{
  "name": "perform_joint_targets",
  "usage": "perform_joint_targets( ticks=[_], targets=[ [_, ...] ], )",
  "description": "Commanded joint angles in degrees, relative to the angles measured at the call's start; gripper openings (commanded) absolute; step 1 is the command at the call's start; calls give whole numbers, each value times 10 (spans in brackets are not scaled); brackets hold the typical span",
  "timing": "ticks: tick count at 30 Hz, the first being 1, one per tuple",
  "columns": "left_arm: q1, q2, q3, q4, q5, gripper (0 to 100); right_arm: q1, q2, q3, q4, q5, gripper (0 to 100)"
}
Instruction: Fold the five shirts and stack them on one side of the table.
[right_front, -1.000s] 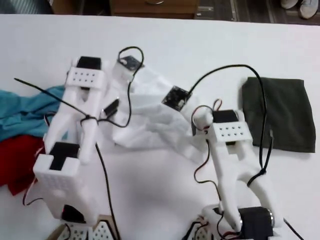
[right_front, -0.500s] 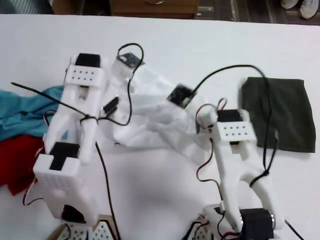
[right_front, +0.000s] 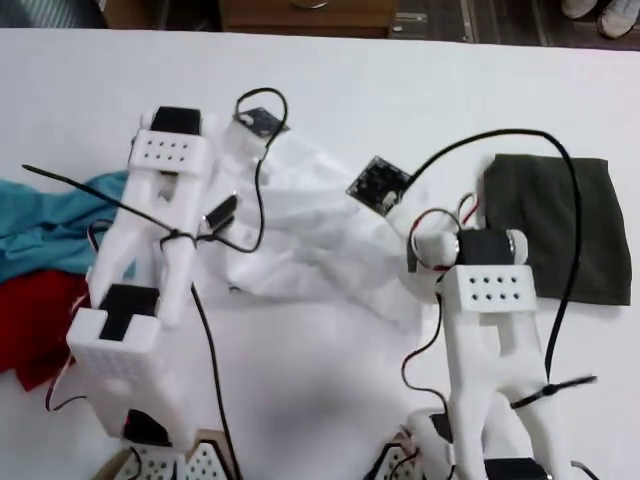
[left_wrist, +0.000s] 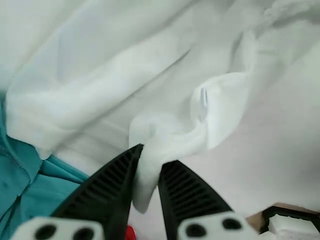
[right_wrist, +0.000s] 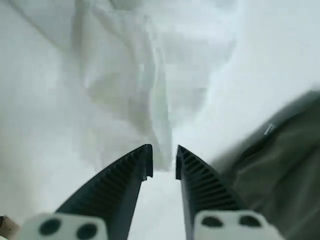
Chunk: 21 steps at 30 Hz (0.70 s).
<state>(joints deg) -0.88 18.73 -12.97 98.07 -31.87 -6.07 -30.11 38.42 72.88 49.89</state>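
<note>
Bright even light, soft faint shadows (whites nearly glaring)

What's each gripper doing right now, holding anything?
Left gripper: closed, pinching a fold of the white shirt.
Right gripper: nearly closed, apparently on an edge of the same white shirt.

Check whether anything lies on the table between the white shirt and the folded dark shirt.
Nothing visible lies on the table between the white shirt and the dark shirt. The right arm and its black cable hang over that gap.
</note>
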Motion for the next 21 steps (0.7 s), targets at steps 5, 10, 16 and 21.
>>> perform_joint_targets(
  ticks=[5,10,16,21],
  targets=[
    [3,-41,-26,11,0,21,2,12,39,-31,-3,46],
    [3,-41,-26,11,0,21,10,12,43,-22,33,63],
    [3,-41,-26,10,0,21,44,13,92,-23,87,182],
    [4,-41,-26,6,-1,21,51,13,98,-58,88,176]
  ],
)
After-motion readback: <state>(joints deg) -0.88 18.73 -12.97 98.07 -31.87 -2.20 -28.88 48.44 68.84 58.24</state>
